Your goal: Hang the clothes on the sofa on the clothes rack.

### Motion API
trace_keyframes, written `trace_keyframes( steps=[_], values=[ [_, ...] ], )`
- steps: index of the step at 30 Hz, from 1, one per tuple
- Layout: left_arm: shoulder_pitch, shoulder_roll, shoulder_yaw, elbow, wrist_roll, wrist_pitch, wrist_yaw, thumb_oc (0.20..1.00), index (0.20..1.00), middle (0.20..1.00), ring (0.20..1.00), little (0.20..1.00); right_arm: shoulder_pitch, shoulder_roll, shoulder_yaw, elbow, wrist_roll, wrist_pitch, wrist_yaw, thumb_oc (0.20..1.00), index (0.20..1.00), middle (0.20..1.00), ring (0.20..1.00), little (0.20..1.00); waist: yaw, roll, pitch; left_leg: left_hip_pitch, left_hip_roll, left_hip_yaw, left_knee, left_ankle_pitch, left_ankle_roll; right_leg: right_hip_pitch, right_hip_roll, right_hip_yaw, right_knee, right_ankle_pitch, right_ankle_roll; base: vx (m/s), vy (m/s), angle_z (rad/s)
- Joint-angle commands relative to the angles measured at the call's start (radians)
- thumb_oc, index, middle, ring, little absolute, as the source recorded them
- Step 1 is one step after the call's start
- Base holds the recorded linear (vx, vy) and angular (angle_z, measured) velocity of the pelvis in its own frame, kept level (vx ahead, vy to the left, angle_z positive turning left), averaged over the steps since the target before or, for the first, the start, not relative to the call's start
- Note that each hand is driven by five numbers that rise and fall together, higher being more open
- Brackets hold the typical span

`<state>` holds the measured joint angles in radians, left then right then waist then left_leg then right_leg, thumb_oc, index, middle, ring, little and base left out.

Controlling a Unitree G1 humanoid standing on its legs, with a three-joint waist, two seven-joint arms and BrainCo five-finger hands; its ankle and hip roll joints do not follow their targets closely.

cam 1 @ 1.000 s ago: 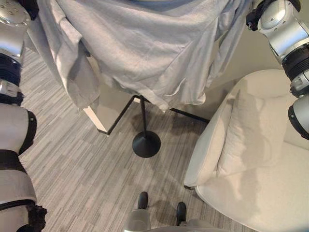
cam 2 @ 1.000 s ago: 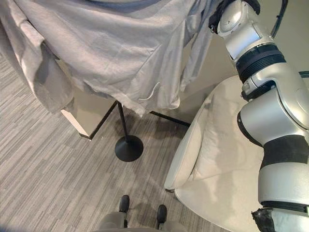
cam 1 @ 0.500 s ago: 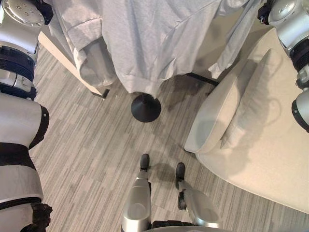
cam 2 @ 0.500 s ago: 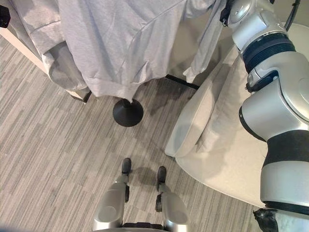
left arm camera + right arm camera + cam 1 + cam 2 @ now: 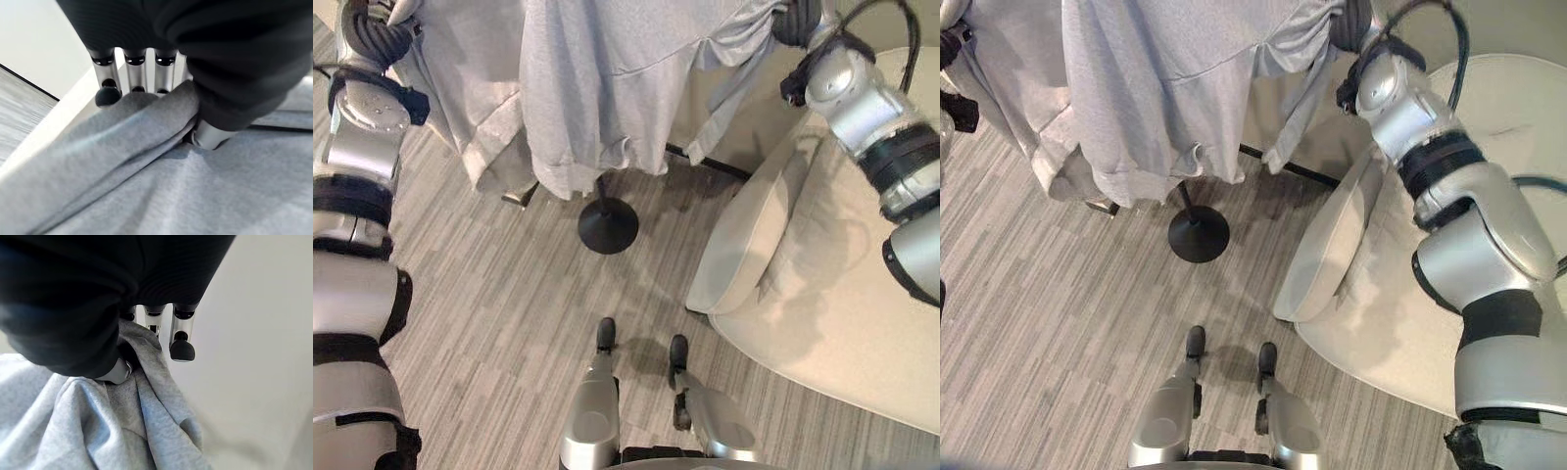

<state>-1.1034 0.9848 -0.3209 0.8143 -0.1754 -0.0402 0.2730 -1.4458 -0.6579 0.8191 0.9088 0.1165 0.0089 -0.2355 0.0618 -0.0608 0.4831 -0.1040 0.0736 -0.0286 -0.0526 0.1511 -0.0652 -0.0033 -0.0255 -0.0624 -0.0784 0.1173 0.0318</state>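
Grey garment (image 5: 597,88) held up over the rack's black base (image 5: 608,224), left hand (image 5: 142,73) and right hand (image 5: 161,328) each pinching a fold (sofa (image 5: 842,323) alongside); hanging step, next release it onto the rack.

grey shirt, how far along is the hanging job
Done: the grey shirt is off the sofa and held up over the clothes rack's base, hem hanging free.
In hand: the left hand and the right hand each pinch a fold of its fabric.
Left: settling it on the rack and letting go. The rack's top is hidden, so whether the shirt already rests on it can't be told.
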Motion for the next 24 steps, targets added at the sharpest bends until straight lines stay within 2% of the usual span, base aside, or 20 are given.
trace_keyframes(
  steps=[1, 5, 6, 7, 8, 12, 15, 17, 24],
  values=[
    [-0.017, 0.064, 0.010, 0.019, 0.037, -0.016, -0.001, 0.200, 0.200, 0.200, 0.200, 0.200, -0.046, -0.096, 0.058, 0.053, -0.023, -0.011, 0.022, 0.200, 0.200, 0.200, 0.200, 0.200, 0.028, 0.042, -0.020, 0.113, 0.035, 0.005, -0.035, -0.152, 0.002, -0.056, -0.071, 0.024, -0.009, 0.006, 0.023, 0.03, 0.006, 0.01],
    [0.062, 0.047, 0.054, -0.024, 0.034, -0.020, -0.014, 0.213, 0.213, 0.213, 0.213, 0.213, 0.029, -0.087, 0.014, 0.022, -0.017, -0.016, 0.038, 0.200, 0.200, 0.200, 0.200, 0.200, 0.027, 0.051, -0.030, 0.116, 0.036, 0.006, -0.035, -0.151, 0.001, -0.054, -0.071, 0.021, -0.009, 0.006, 0.024, 0.01, 0.002, 0.00],
    [0.097, 0.028, 0.091, -0.049, 0.019, -0.022, -0.015, 1.000, 1.000, 1.000, 1.000, 1.000, 0.060, -0.082, -0.013, 0.006, -0.008, -0.019, 0.038, 0.200, 0.200, 0.200, 0.200, 0.200, 0.026, 0.052, -0.033, 0.118, 0.038, 0.005, -0.035, -0.151, 0.000, -0.052, -0.071, 0.022, -0.009, 0.005, 0.023, 0.00, 0.000, 0.00],
    [0.106, 0.021, 0.102, -0.060, 0.015, -0.023, -0.013, 1.000, 1.000, 1.000, 1.000, 1.000, 0.071, -0.080, -0.026, -0.001, -0.002, -0.021, 0.038, 0.511, 0.511, 0.511, 0.511, 0.511, 0.025, 0.054, -0.034, 0.118, 0.038, 0.004, -0.035, -0.151, 0.000, -0.051, -0.071, 0.021, -0.009, 0.005, 0.024, 0.00, 0.000, 0.00],
    [0.125, 0.010, 0.124, -0.080, 0.013, -0.024, -0.015, 1.000, 1.000, 1.000, 1.000, 1.000, 0.093, -0.076, -0.051, -0.014, 0.005, -0.023, 0.036, 1.000, 1.000, 1.000, 1.000, 1.000, 0.024, 0.056, -0.035, 0.118, 0.039, 0.003, -0.035, -0.150, -0.001, -0.050, -0.071, 0.022, -0.009, 0.005, 0.024, 0.00, 0.000, 0.00],
    [0.179, 0.002, 0.172, -0.148, 0.004, -0.027, -0.017, 1.000, 1.000, 1.000, 1.000, 1.000, 0.161, -0.083, -0.108, -0.062, 0.014, -0.029, 0.039, 1.000, 1.000, 1.000, 1.000, 1.000, 0.023, 0.059, -0.049, 0.128, 0.040, 0.005, -0.035, -0.153, -0.003, -0.043, -0.070, 0.022, -0.009, 0.003, 0.025, 0.00, 0.000, 0.00],
    [0.324, -0.023, 0.290, -0.268, -0.009, -0.031, -0.023, 1.000, 1.000, 1.000, 1.000, 1.000, 0.298, -0.106, -0.217, -0.139, 0.032, -0.033, 0.042, 1.000, 1.000, 1.000, 1.000, 1.000, 0.020, 0.065, -0.089, 0.141, 0.042, 0.011, -0.035, -0.158, -0.003, -0.035, -0.070, 0.021, -0.009, -0.001, 0.024, 0.05, 0.003, -0.03],
    [0.459, -0.066, 0.410, -0.359, -0.022, -0.032, -0.019, 1.000, 1.000, 1.000, 1.000, 1.000, 0.422, -0.115, -0.321, -0.223, 0.041, -0.038, 0.037, 1.000, 1.000, 1.000, 1.000, 1.000, 0.013, 0.068, -0.131, 0.153, 0.041, 0.018, -0.035, -0.163, -0.003, -0.026, -0.070, 0.020, -0.009, -0.005, 0.024, 0.08, 0.016, -0.05],
    [0.685, -0.183, 0.600, -0.523, -0.027, -0.033, -0.013, 1.000, 1.000, 1.000, 1.000, 1.000, 0.618, -0.134, -0.485, -0.399, 0.018, -0.050, 0.021, 1.000, 1.000, 1.000, 1.000, 1.000, -0.004, 0.075, -0.212, 0.171, 0.042, 0.030, -0.035, -0.172, 0.001, -0.013, -0.069, 0.017, -0.009, -0.015, 0.023, 0.04, 0.006, -0.01]
  ],
)
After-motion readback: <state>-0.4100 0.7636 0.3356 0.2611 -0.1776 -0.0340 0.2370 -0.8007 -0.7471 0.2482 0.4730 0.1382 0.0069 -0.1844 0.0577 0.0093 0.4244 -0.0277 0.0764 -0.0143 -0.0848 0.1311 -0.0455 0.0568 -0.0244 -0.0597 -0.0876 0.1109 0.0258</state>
